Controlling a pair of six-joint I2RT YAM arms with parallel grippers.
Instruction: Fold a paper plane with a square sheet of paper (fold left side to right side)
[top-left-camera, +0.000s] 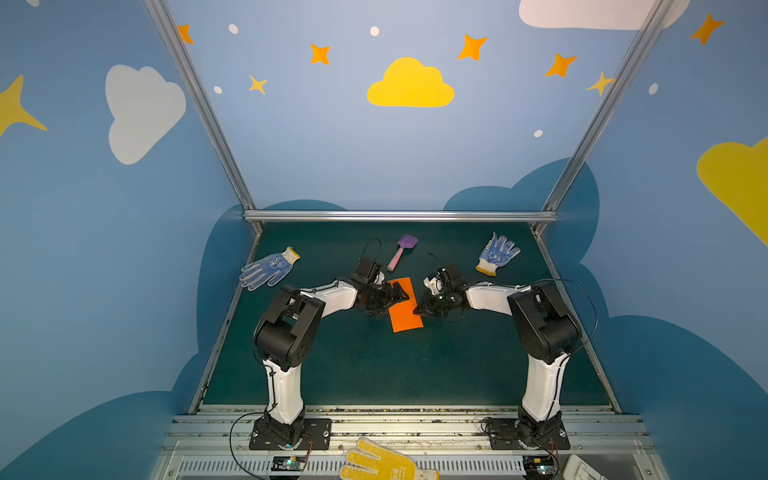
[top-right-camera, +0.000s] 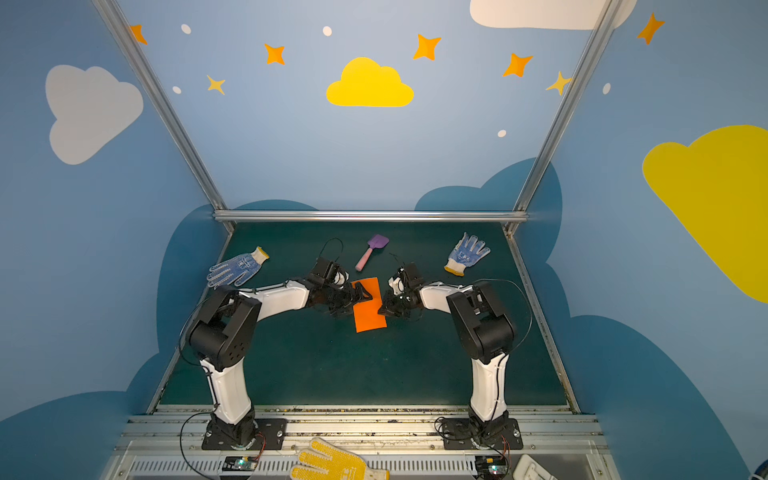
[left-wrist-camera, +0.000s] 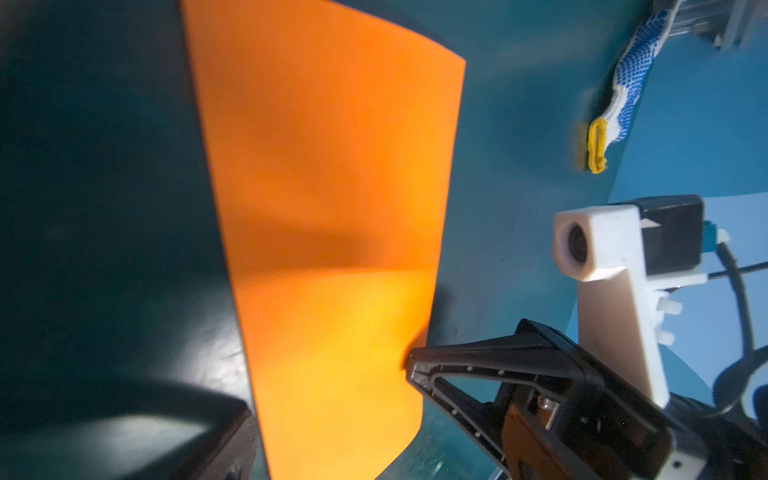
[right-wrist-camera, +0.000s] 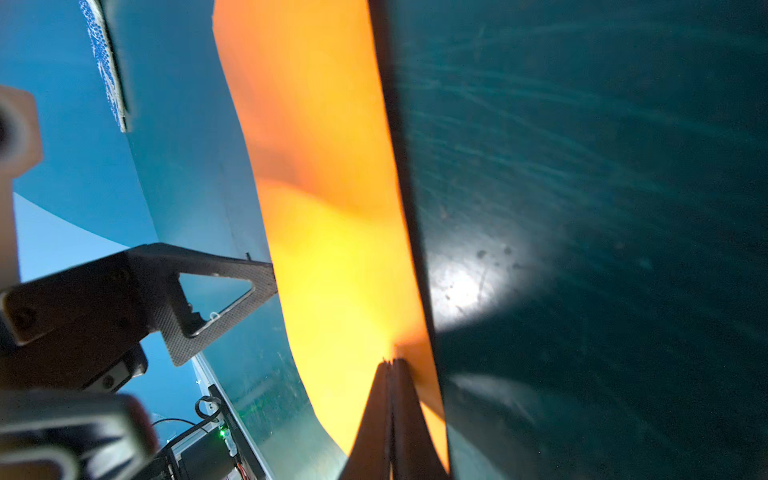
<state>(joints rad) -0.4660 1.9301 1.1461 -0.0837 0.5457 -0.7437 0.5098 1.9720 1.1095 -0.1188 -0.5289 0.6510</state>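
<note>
Right gripper (top-left-camera: 419, 311) has its jaws pressed tight together. Their joined tip meets the right long edge of the orange sheet of paper (top-left-camera: 405, 318). The right wrist view shows the fingertips (right-wrist-camera: 372, 415) at that edge, but whether any paper sits between them cannot be told.

Left gripper (top-left-camera: 392, 302) stands spread wide opposite, over the sheet's left side, gripping nothing. In the right wrist view one of its fingers (right-wrist-camera: 208, 259) reaches the left edge.

The sheet shows as a narrow rectangle in both top views. It lies near the middle of the green table (top-left-camera: 374, 365) between the two grippers, with its long sides running away from the arm bases, slightly skewed.

Just beyond its far end lies a purple-headed, pink-handled spatula (top-left-camera: 401, 251). One blue-dotted glove (top-left-camera: 268, 270) rests well off to the far left, and a second blue-dotted glove (top-left-camera: 496, 253) to the far right. A yellow dotted glove (top-left-camera: 382, 461) lies on the front rail, between the arm bases.
</note>
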